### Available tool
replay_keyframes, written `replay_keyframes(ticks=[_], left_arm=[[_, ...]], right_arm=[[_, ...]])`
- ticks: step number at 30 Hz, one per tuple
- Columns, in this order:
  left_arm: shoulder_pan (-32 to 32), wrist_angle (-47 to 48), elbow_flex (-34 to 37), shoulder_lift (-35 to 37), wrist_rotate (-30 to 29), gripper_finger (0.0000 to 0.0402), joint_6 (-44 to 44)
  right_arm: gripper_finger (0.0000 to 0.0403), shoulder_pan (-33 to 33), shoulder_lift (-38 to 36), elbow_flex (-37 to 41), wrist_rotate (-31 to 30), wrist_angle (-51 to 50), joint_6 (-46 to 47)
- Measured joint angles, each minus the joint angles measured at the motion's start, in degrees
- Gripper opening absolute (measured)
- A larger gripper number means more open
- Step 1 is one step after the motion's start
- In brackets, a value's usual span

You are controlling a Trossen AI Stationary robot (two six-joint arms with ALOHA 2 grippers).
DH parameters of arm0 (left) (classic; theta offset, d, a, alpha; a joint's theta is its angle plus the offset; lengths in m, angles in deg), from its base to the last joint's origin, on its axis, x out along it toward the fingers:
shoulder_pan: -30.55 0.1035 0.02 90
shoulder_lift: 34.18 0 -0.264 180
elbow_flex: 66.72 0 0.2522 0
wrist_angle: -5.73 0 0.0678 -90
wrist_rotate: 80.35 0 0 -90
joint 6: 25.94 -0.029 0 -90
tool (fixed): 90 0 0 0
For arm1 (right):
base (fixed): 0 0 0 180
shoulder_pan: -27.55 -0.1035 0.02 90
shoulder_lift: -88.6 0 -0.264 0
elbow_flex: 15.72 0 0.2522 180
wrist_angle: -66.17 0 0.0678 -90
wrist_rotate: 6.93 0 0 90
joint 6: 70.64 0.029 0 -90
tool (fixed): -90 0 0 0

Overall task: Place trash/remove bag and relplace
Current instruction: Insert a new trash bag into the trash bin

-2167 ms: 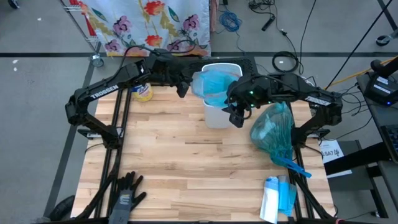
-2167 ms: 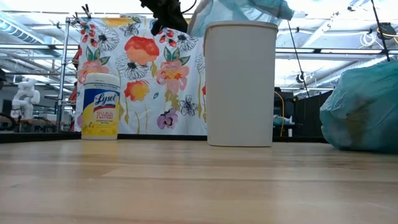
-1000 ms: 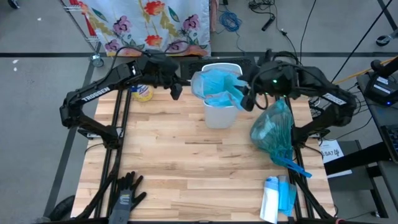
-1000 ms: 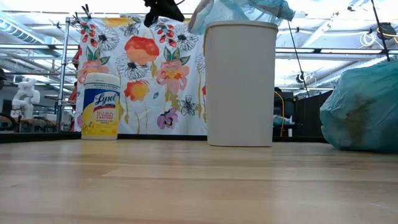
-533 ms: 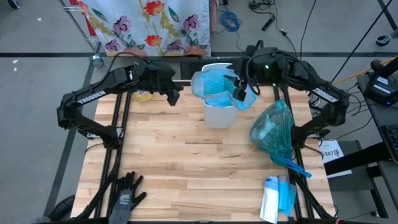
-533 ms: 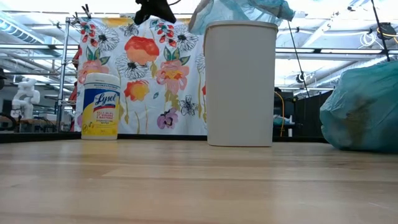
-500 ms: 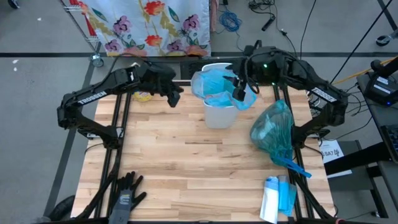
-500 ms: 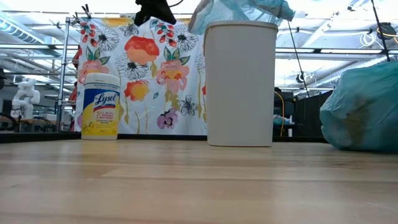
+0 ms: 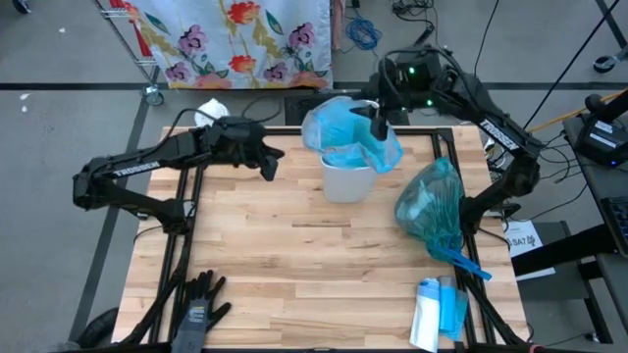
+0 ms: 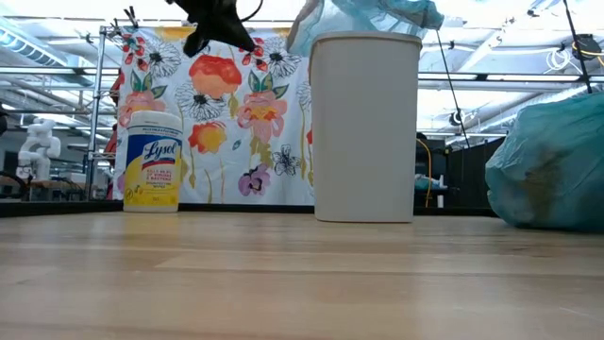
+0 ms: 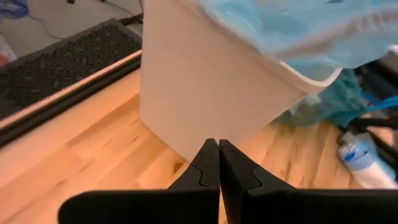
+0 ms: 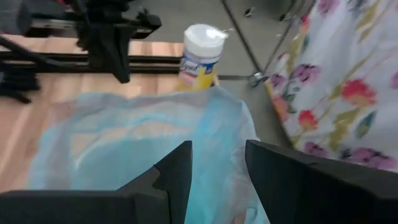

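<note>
A crinkly light blue liner bag (image 9: 345, 132) billows over the smooth white bin (image 9: 345, 179). My right gripper (image 9: 377, 122) hovers over it, fingers apart, empty; my left gripper (image 9: 269, 167), pinched shut, hangs beside it. A bulging teal trash bag (image 9: 432, 208) slumps nearby.

pale wooden table (image 9: 294, 255), smooth with visible grain. the bin (image 10: 365, 127) looks matt cream plastic. thin, crinkled blue plastic liner (image 9: 348, 132) drapes its rim. the tied bag (image 9: 430, 206) is glossy teal film. floral cloth (image 10: 236, 123) behind.
</note>
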Motion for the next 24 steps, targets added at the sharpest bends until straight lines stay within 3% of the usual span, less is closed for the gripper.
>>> replay_keyframes(ticks=[3, 11, 24], left_arm=[[-0.3, -4.0, 4.0, 1.6, -0.2, 0.0000, 2.5], [-2.8, -13.6, 5.8, 0.8, -0.2, 0.0000, 4.1], [-3.9, -21.9, 5.8, -1.3, -0.4, 0.0000, 6.9]], right_arm=[[0.0141, 1.6, 0.1, 0.0, 3.5, -2.3, -0.2], [0.0141, 3.7, 0.1, 0.0, 3.4, -12.8, -4.8], [0.0141, 4.2, 0.1, 0.0, 3.0, -3.8, -8.7]])
